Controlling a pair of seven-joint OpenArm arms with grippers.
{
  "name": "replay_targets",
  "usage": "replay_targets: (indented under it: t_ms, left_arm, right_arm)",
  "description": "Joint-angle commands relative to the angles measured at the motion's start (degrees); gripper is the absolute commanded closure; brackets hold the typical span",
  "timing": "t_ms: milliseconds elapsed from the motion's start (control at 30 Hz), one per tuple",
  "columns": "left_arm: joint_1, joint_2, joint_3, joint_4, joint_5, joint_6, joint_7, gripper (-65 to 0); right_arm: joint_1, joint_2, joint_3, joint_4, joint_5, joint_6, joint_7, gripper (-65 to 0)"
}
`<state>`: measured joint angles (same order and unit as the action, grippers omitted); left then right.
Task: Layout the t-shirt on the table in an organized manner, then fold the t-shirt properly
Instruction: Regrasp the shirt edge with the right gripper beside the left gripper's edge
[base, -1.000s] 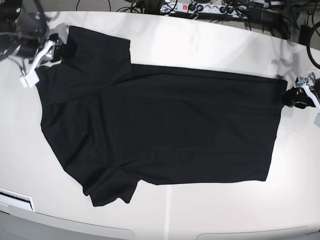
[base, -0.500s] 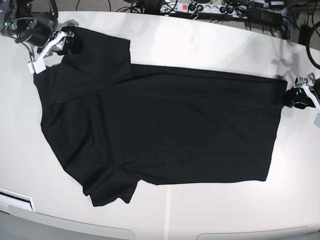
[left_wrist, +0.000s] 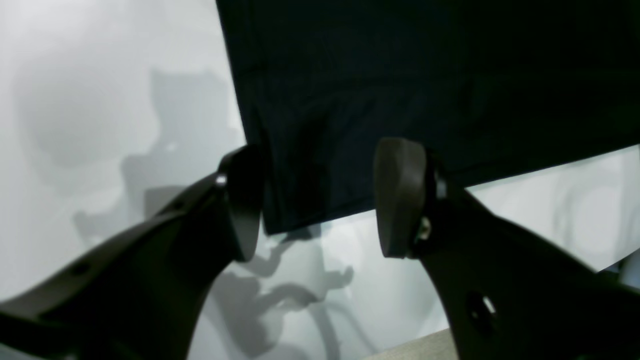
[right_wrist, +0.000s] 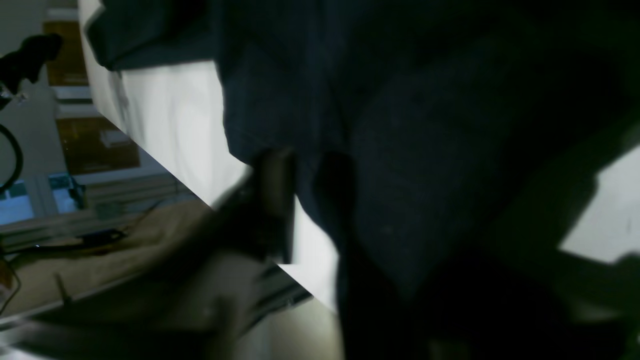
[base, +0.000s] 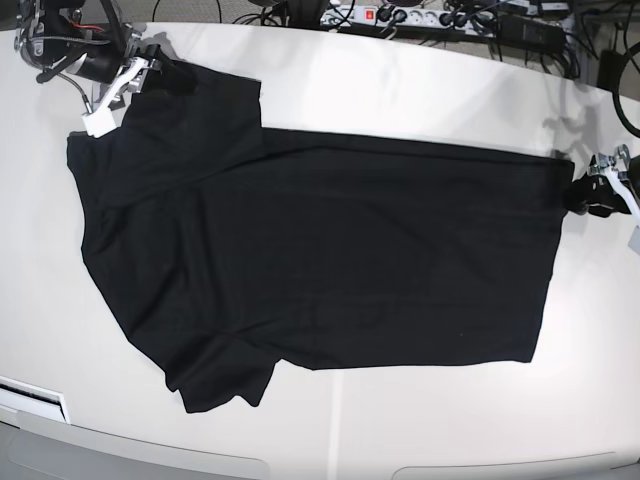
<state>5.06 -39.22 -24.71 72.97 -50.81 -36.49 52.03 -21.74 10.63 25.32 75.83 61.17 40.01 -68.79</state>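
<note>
1. Black soft-fabric short-sleeved t-shirt (base: 330, 250) spread flat on glossy white curved-edge table (base: 400, 95).
2. Left gripper (left_wrist: 320, 200) at shirt's 3 o'clock hem corner, fingers apart, straddling fabric edge.
3. Right gripper (base: 150, 68) at 10 o'clock sleeve; grip state unclear, blurred.

The left gripper (left_wrist: 320, 200) sits at about three o'clock in the base view, well above the table and reaching inward toward nine o'clock. In its wrist view the two dark fingers (left_wrist: 400, 195) stand well apart, jaws wide, one at roughly eight o'clock and the other at four o'clock. The right gripper (base: 150, 70) is up at about ten o'clock in the base view, its white finger angled down toward seven o'clock. Its wrist view is blurred; the jaws seem nearly closed, though that is hard to confirm.
</note>
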Motion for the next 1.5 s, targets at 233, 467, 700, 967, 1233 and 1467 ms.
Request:
replay_targets:
  t_ms: [233,467,700,967,1233,1467]
  left_arm:
    - [-0.79,-1.55,-0.48,0.72,-1.95,-0.33,-0.59,-36.0]
    - [-0.81,-1.55,-0.48,0.72,-2.40,-0.33,-0.81,-36.0]
    - [-0.79,-1.57,-0.48,0.72,-2.62,-0.33,-0.79,-36.0]
    - [-0.81,-1.55,-0.48,0.72,-2.62,-0.33,-0.79,-36.0]
    - [-0.81,-1.60,-0.48,0.72,-2.60,-0.33,-0.76,-36.0]
    - [-0.96,-2.23,-0.48,0.74,-2.58,-0.33,-0.76,-36.0]
  right_arm:
    - [4.85,0.66,0.15,8.50,2.64,-0.01,-4.11,0.0]
    - [11.80,0.63,0.15,14.12,3.48,-0.01,-4.13,0.0]
    - [19.80,0.48,0.15,14.05,-5.44,-0.01,3.54,0.0]
    - [24.06,0.46,-1.84,14.01,-13.49,-0.01,7.80,0.0]
    - [24.63,0.52,-13.11,14.01,-30.45,-0.01,19.47,-4.3]
    - [34.32,1.33,-14.23,14.08,-41.92,-14.82,19.10,-31.5]
